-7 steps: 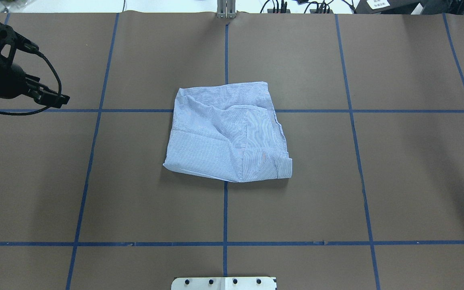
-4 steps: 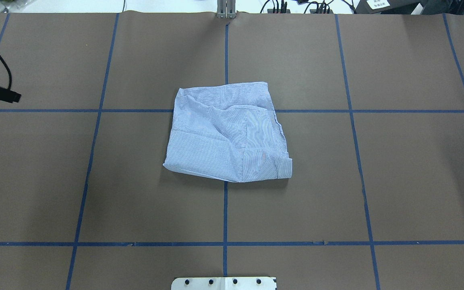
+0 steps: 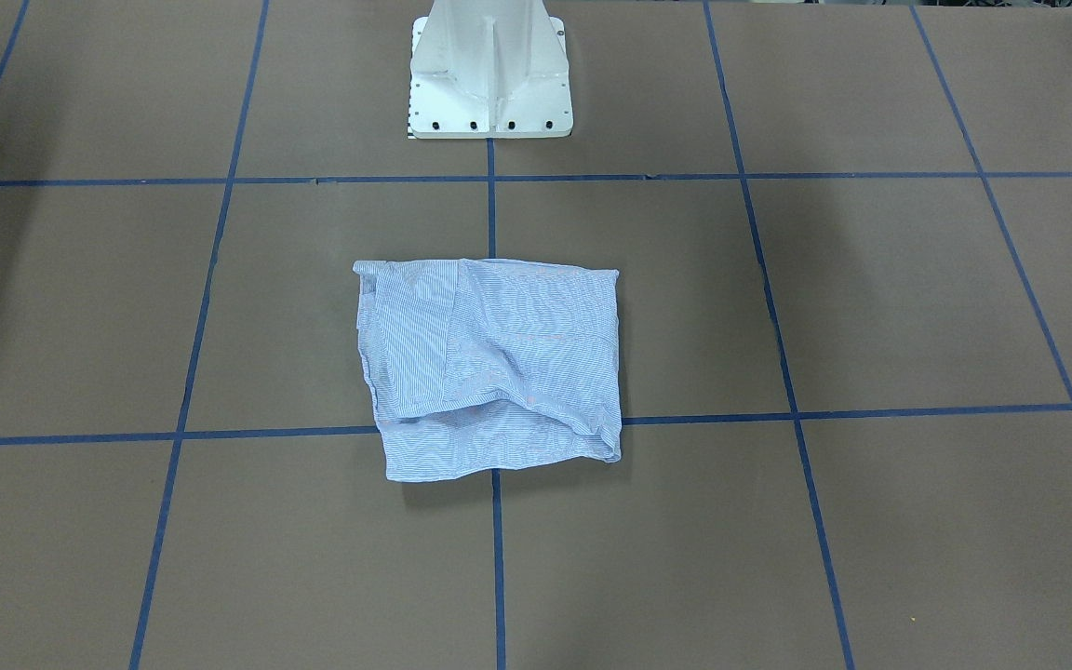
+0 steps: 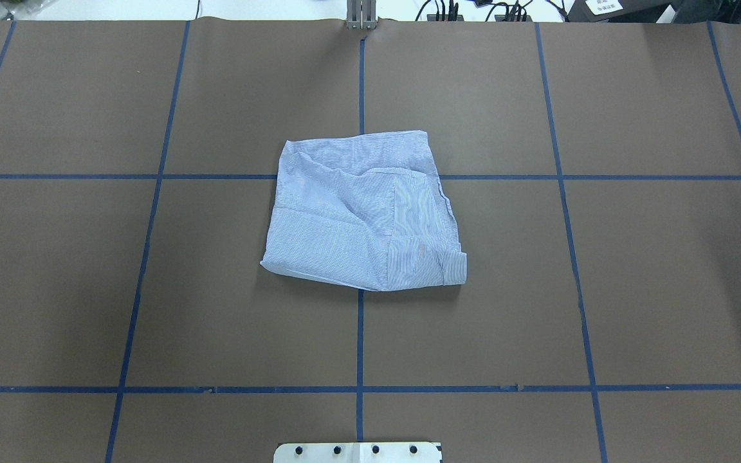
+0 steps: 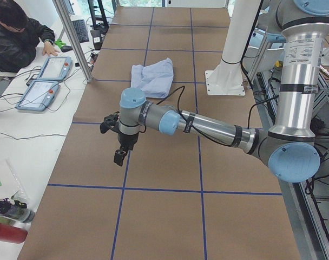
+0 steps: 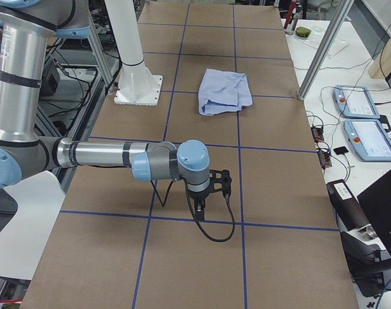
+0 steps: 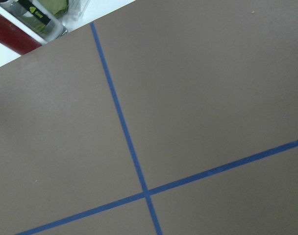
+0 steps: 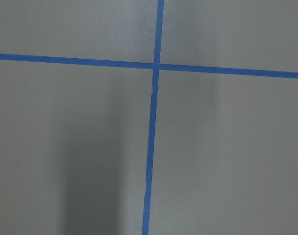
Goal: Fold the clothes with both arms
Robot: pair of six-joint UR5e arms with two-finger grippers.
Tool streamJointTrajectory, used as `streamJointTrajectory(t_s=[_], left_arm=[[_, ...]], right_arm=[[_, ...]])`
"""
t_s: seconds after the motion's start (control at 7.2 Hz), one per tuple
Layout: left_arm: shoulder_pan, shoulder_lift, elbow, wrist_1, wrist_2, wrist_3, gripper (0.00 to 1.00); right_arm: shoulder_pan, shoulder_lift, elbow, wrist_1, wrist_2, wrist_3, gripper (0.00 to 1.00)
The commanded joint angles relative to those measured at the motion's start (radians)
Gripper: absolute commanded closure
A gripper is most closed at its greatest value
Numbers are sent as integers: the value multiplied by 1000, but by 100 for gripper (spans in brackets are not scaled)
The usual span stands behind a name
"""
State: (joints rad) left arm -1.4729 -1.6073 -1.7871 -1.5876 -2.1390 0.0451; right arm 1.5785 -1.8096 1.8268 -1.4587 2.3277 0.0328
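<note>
The clothes are one light-blue striped shirt [image 4: 357,212], folded into a rough square at the table's middle, also seen in the front view [image 3: 489,368] and both side views [image 5: 152,77] [image 6: 224,90]. Nothing touches it. My left gripper [image 5: 119,157] hangs pointing down over bare table, far from the shirt toward the table's left end. My right gripper [image 6: 202,207] hangs over bare table toward the right end. Both show only in the side views, so I cannot tell whether they are open or shut. Both wrist views show brown table and blue tape, the left one also bottles.
The white pedestal base [image 3: 489,65] stands on the near side of the shirt. A person [image 5: 13,38] sits at a side bench with teach pendants [image 5: 45,81]. Bottles [image 5: 7,216] sit off the table's left end.
The left arm and gripper have withdrawn leftward out of the overhead view. The shirt has not moved.
</note>
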Motion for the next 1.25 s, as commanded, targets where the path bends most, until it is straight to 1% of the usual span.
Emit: streamJointTrajectory(t_s=[0.0, 0.14, 0.28, 0.42, 0.56, 0.69, 0.83, 0.97, 1.11], left_arm=[[-20, 12, 6, 223, -18, 35, 0], [-42, 64, 8, 227, -82, 158, 0], [-65, 117, 23, 222, -261, 245, 0], [-98, 131, 40, 216, -300, 252, 0], [-186, 126, 101, 189, -309, 254, 0], [-200, 119, 95, 135, -296, 245, 0], [-207, 118, 97, 121, -254, 248, 0], [-210, 95, 106, 77, -184, 233, 0], [-210, 90, 101, 69, -133, 91, 0]], right_arm=[[0, -4, -11, 18, 1, 6, 0], [0, -4, -12, 17, -1, 6, 0], [0, -4, -14, 17, -4, 7, 0], [0, -2, -17, 17, -4, 7, 0], [0, -4, -17, 18, -4, 9, 0], [0, -4, -17, 17, -4, 7, 0], [0, -4, -18, 17, -4, 7, 0], [0, -4, -20, 17, -4, 7, 0], [0, -4, -21, 17, -4, 6, 0]])
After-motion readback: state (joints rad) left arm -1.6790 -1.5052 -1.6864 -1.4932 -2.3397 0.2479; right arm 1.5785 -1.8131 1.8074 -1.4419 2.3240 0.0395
